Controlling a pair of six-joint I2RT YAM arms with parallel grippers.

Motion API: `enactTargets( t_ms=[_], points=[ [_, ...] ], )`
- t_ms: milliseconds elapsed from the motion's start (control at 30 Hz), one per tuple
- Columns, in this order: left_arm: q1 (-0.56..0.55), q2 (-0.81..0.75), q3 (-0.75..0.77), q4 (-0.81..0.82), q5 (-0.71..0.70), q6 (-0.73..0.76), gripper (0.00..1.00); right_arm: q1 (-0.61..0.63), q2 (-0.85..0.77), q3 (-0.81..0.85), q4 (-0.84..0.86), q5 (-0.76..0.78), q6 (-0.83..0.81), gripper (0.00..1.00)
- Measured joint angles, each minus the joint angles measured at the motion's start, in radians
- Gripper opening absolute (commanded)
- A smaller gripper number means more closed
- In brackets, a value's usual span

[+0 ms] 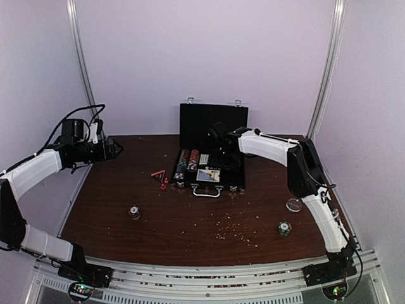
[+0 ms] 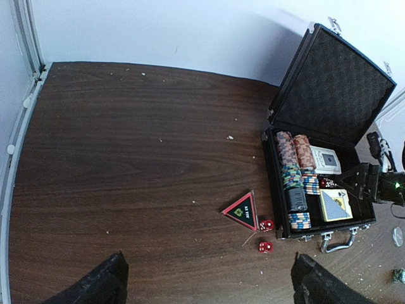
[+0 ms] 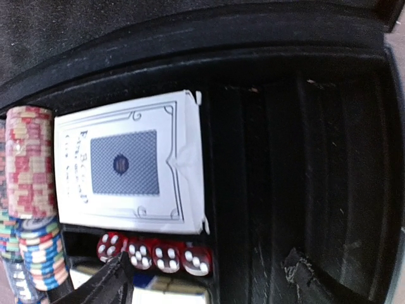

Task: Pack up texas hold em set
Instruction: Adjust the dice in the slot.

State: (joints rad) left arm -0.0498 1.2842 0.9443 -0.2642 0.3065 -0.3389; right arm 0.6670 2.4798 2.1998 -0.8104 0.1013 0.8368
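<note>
The black case (image 1: 209, 184) stands open at the back of the table, its lid (image 2: 335, 82) upright. Inside lie rows of striped chips (image 2: 292, 171), two card decks (image 2: 328, 158) and a row of several red dice (image 3: 155, 256). Two more red dice (image 2: 266, 225) and a red-edged triangular "ALL IN" marker (image 2: 242, 211) lie on the table left of the case. My right gripper (image 3: 205, 278) hangs open inside the case over its empty black slots (image 3: 304, 158), beside the boxed deck (image 3: 126, 164). High at the table's left, my left gripper (image 2: 209, 285) is open and holds nothing.
A small clear cup-like thing (image 1: 135, 213) sits front left. A green one (image 1: 285, 228) and a clear round one (image 1: 293, 204) sit front right beside the right arm. Crumbs (image 1: 240, 233) are scattered over the front of the table. White walls and frame posts enclose it.
</note>
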Motion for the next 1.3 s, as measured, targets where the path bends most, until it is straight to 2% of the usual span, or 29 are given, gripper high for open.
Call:
enactTargets(
  t_ms=[233,667,1300],
  points=[
    [0.0,0.0,0.0,0.0,0.0,0.0,0.92,0.008,-0.07,-0.034,0.005,-0.055,-0.002,0.59],
    [0.0,0.0,0.0,0.0,0.0,0.008,0.92,0.02,-0.061,-0.053,0.171,-0.226,0.032,0.19],
    [0.0,0.017,0.0,0.0,0.0,0.01,0.92,0.009,0.004,-0.05,0.209,-0.222,0.056,0.08]
  ],
)
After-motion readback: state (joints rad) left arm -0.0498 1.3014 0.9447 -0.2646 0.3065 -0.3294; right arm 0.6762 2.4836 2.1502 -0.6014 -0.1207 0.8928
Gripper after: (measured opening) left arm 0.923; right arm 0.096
